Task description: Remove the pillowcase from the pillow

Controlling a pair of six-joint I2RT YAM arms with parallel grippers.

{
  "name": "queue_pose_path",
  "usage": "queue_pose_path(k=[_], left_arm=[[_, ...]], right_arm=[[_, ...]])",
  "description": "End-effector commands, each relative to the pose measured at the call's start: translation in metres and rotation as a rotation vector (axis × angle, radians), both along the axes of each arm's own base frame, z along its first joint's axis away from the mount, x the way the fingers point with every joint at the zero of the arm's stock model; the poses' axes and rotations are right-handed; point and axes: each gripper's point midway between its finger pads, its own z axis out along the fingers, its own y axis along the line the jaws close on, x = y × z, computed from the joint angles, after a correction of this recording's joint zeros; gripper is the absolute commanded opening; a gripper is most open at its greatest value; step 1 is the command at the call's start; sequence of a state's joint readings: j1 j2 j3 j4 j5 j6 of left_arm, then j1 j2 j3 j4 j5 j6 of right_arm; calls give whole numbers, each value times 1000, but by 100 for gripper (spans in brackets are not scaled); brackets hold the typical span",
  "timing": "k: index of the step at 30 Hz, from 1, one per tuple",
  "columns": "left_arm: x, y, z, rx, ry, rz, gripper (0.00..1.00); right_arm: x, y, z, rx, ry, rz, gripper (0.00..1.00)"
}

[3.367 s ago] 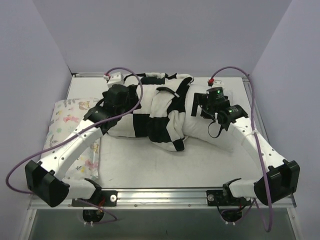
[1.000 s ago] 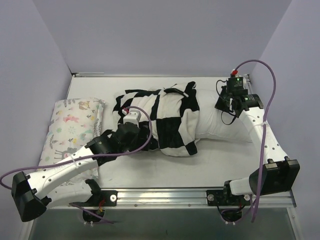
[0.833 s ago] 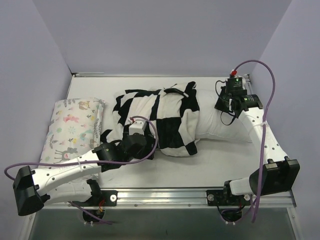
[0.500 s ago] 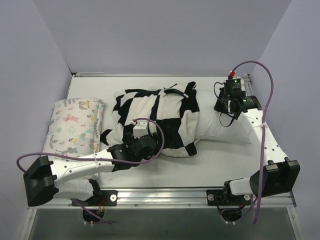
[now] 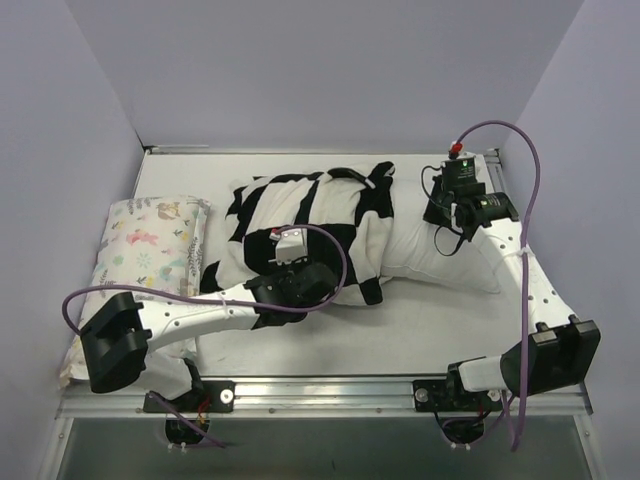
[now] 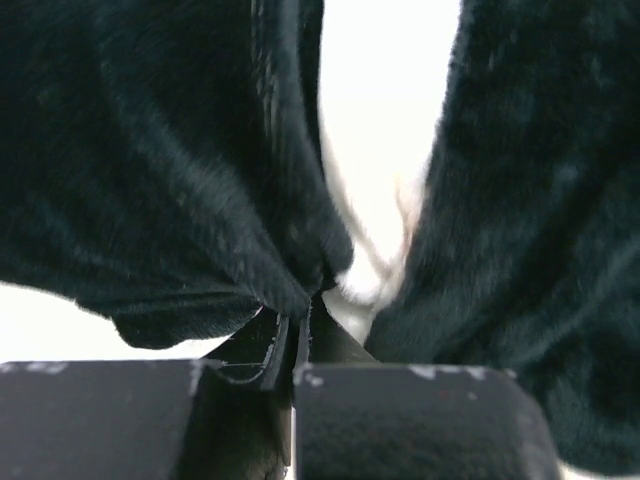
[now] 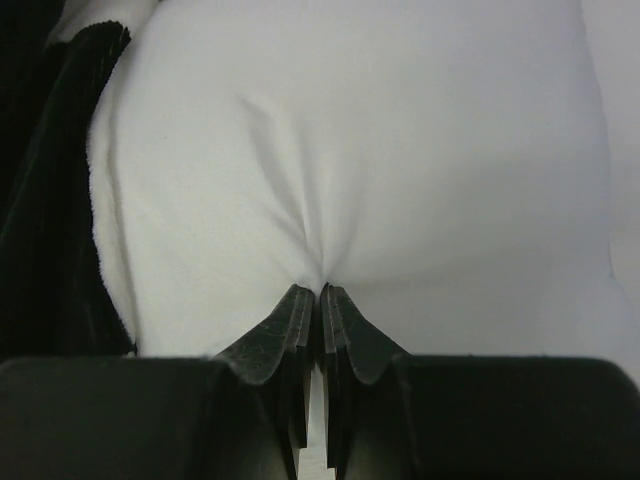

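Note:
The black-and-white checkered pillowcase [image 5: 320,215] lies bunched over the left part of the white pillow [image 5: 435,258], whose right end is bare. My left gripper [image 5: 297,270] sits at the pillowcase's near edge. In the left wrist view it [image 6: 298,308] is shut on a fold of black pillowcase fabric [image 6: 180,200]. My right gripper [image 5: 438,222] is on the bare pillow end. Seen from the right wrist, it [image 7: 320,290] is shut and pinches a pucker of white pillow cloth [image 7: 380,150]. The pillowcase's dark edge [image 7: 50,200] shows at the left.
A pale floral-print pillow [image 5: 150,250] lies along the table's left side, with the left arm crossing its near end. The white table top [image 5: 430,325] shows in front of the pillow. A metal rail [image 5: 330,385] runs along the near edge. Walls close in left, right and behind.
My left gripper slid right along the pillowcase's near edge and went from open to shut on the fabric. The right gripper closed on the pillow and shifted slightly right.

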State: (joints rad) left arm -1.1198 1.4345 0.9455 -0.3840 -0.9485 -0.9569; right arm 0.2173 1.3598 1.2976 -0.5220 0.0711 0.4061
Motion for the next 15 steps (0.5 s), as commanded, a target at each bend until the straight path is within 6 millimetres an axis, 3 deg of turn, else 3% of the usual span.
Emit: queue_pose_path(k=[1, 7, 8, 9, 11, 12, 14, 15], left_arm=[[-2, 0, 63, -82, -120, 5, 0], [-30, 10, 180, -89, -271, -108, 0], [-30, 11, 195, -85, -284, -119, 0], [-30, 15, 230, -97, -323, -128, 0], [-25, 14, 256, -88, -345, -140, 0], [-12, 23, 277, -100, -362, -121, 0], [6, 6, 274, -137, -302, -228, 0], [30, 21, 273, -157, -282, -180, 0]], right_arm=[[-3, 2, 24, 4, -79, 19, 0], [-11, 2, 66, 15, -156, 37, 0], [-13, 3, 73, 17, -170, 39, 0], [-13, 3, 88, 20, -197, 39, 0], [-10, 3, 99, 20, -213, 38, 0], [-8, 3, 109, 22, -228, 37, 0], [0, 6, 108, 18, -217, 48, 2], [4, 8, 110, 19, -220, 53, 16]])
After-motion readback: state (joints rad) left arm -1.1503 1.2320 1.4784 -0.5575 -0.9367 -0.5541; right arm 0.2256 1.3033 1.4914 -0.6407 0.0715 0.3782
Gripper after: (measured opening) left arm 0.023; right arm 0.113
